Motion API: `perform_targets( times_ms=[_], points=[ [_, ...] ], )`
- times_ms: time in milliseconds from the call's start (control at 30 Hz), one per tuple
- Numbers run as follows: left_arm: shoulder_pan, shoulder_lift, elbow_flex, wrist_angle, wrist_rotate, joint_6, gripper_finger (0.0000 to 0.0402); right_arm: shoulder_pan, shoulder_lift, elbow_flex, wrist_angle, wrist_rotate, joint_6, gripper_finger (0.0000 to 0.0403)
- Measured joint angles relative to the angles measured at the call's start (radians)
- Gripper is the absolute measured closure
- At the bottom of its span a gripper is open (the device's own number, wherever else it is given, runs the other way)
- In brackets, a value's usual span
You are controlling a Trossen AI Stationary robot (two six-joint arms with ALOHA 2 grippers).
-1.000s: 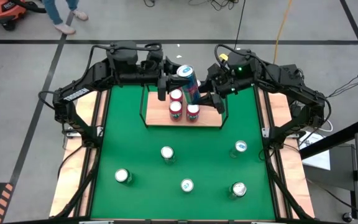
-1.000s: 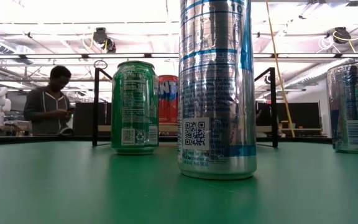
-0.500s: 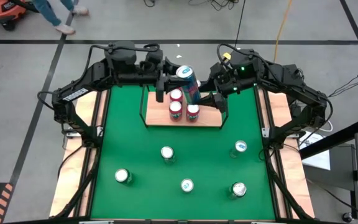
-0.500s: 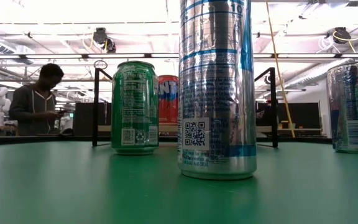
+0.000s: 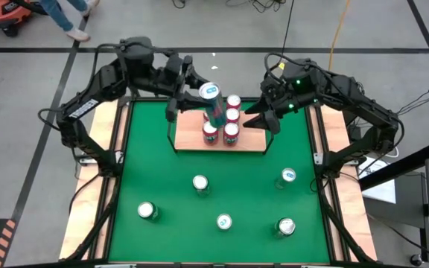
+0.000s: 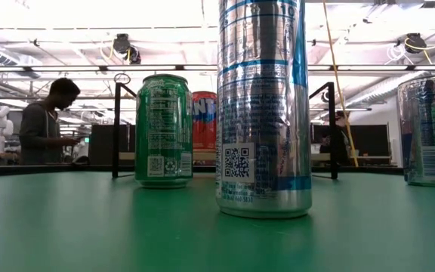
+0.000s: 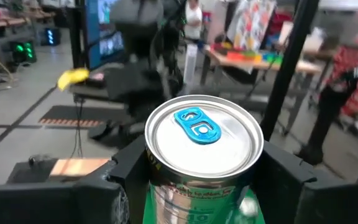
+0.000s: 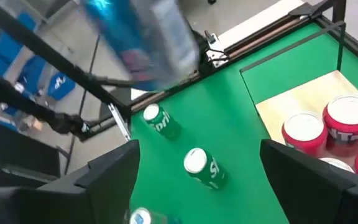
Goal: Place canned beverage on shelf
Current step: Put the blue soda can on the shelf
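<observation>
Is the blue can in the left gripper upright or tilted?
Tilted: the blue can leans in the left gripper above the shelf.

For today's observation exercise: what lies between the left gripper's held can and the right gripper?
In the high view, red cans on the shelf lie between the can in the left gripper and the open right gripper.

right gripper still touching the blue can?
Apart. High view: right gripper stands open, red cans on the shelf between it and the tall blue can, which the left gripper holds.

The left gripper [image 5: 199,100] now carries the blue can [image 5: 213,106] alone, shifted leftward over the shelf [image 5: 255,143]. The right gripper [image 5: 263,119] has let go, opened and backed off to the right.
</observation>
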Motion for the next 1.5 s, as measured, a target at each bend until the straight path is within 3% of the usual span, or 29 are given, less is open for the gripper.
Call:
perform_targets(
  times_ms=[167,500,700,900,1033,1267,1400,1500],
  points=[
    [0.132,-0.002,0.0,-0.175,0.101,0.141,0.0185,0.027,-0.007,0.0,0.04,0.006,0.111,0.008],
    [0.382,-0.007,-0.076,-0.469,0.306,0.518,0.0185,0.146,-0.009,0.0,0.133,0.207,0.218,0.008],
    [0.485,-0.006,-0.232,-0.453,0.379,0.69,0.0185,0.224,-0.008,0.0,0.193,0.344,0.236,0.008],
    [0.588,-0.003,-0.42,-0.348,0.421,0.726,0.0185,0.272,-0.008,-0.001,0.203,0.42,0.261,0.008],
    [0.608,-0.003,-0.474,-0.332,0.401,0.726,0.0185,0.292,-0.008,-0.001,0.203,0.454,0.273,0.008],
    [0.556,-0.004,-0.488,-0.33,0.157,0.723,0.0185,0.298,-0.008,-0.001,0.203,0.472,0.246,0.008],
    [0.526,-0.004,-0.488,-0.337,0.145,0.677,0.0185,0.293,-0.008,-0.001,0.203,0.472,0.219,0.008],
    [0.511,-0.001,-0.489,-0.297,0.193,0.699,0.0185,0.293,-0.008,-0.001,0.203,0.471,0.207,0.008]
  ],
)
